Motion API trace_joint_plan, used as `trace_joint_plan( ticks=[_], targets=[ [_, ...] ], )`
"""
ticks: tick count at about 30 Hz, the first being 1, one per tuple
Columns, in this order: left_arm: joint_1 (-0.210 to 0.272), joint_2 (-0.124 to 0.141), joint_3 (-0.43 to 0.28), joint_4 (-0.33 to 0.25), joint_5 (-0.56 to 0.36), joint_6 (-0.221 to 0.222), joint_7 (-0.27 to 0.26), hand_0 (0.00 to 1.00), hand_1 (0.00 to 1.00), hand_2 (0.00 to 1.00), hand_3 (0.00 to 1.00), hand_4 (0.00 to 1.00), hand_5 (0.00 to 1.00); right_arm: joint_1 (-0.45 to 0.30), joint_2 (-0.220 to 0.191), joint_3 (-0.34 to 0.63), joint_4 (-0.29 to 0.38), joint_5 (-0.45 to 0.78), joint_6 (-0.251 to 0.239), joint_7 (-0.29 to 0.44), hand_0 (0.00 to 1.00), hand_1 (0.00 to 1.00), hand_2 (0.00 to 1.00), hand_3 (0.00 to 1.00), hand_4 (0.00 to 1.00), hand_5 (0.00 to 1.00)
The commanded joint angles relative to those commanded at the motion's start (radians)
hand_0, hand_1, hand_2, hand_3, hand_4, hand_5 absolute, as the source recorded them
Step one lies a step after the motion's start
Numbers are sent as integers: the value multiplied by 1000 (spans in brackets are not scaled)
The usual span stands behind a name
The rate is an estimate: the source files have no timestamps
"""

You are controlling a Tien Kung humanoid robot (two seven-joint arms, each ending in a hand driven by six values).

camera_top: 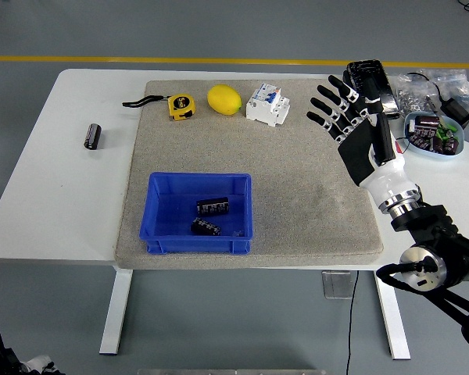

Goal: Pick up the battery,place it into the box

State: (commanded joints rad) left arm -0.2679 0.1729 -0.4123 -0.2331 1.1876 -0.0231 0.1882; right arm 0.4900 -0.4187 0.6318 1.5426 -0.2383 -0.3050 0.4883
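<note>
A blue box [159, 209] sits at the near left of the grey mat and holds two black batteries [213, 206] [205, 227]. Another black battery [92, 135] lies on the bare white table at the far left. My right hand [340, 109] hovers over the mat's far right part, fingers spread, holding nothing. It is far from the box and from the loose battery. Only a bit of my left arm is in view, at the near left corner.
A yellow tape measure [180, 105], a lemon [224, 99] and a white circuit breaker [266, 104] line the mat's far edge. A light blue dish of batteries [433, 137] and plastic bags [438, 87] sit at the table's far right.
</note>
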Motion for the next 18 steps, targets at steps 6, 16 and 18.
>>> trace_joint_plan(
  ticks=[6,16,18],
  targets=[
    [2,2,-2,0,3,-2,0,755,743,787,642,670,538,-5,6,-4,-6,8,0,2,812,795,819,865,998,872],
    [6,5,-3,0,4,-5,0,751,739,783,641,669,538,-15,13,-4,-13,10,12,0,817,798,820,847,998,893],
    [5,6,0,1,0,-5,-2,751,739,783,641,669,538,-16,15,-4,-16,12,15,0,817,798,820,847,998,893]
  ],
)
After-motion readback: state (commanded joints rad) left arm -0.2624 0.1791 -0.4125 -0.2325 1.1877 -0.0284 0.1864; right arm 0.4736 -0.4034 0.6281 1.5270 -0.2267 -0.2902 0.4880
